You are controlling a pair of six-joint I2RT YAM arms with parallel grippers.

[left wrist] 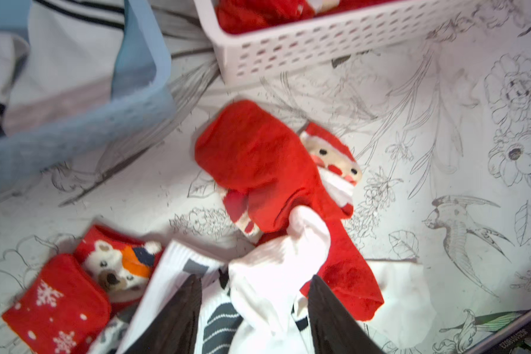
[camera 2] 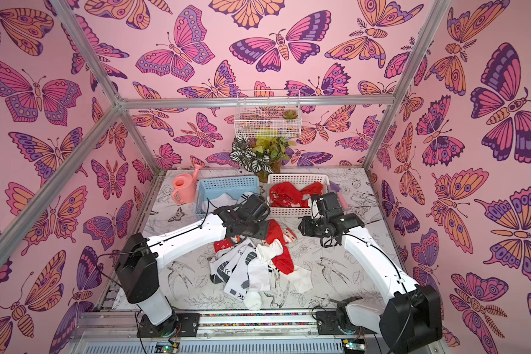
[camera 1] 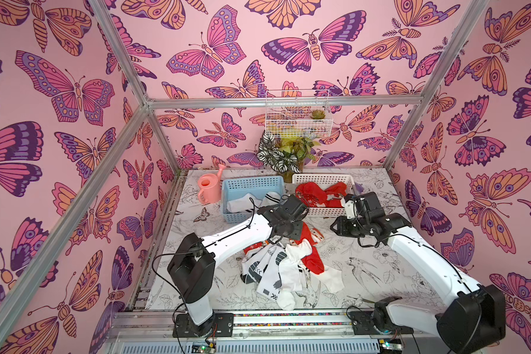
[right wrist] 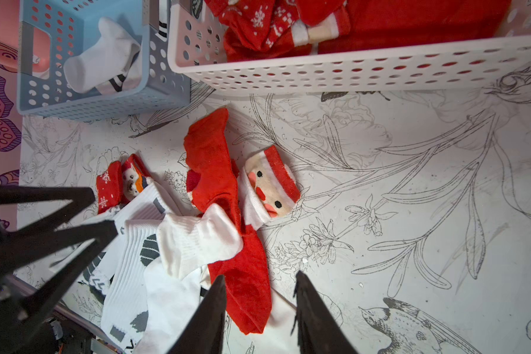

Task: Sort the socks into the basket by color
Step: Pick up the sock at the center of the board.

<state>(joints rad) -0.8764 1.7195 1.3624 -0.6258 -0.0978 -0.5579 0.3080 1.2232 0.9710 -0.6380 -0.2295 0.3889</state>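
A pile of socks lies mid-table: white ones with grey and black marks, a plain red sock, a Santa-face sock and a snowflaked red sock. The blue basket holds white striped socks. Red socks fill the white basket. My left gripper hovers open over the pile's far end, with a plain white sock lying under the gap between its jaws. My right gripper stands open over bare table to the right of the pile and holds nothing.
A pink watering can stands left of the blue basket. A potted plant sits behind the baskets under a wire wall basket. A metal rail runs along the table's front edge, where both arm bases are mounted.
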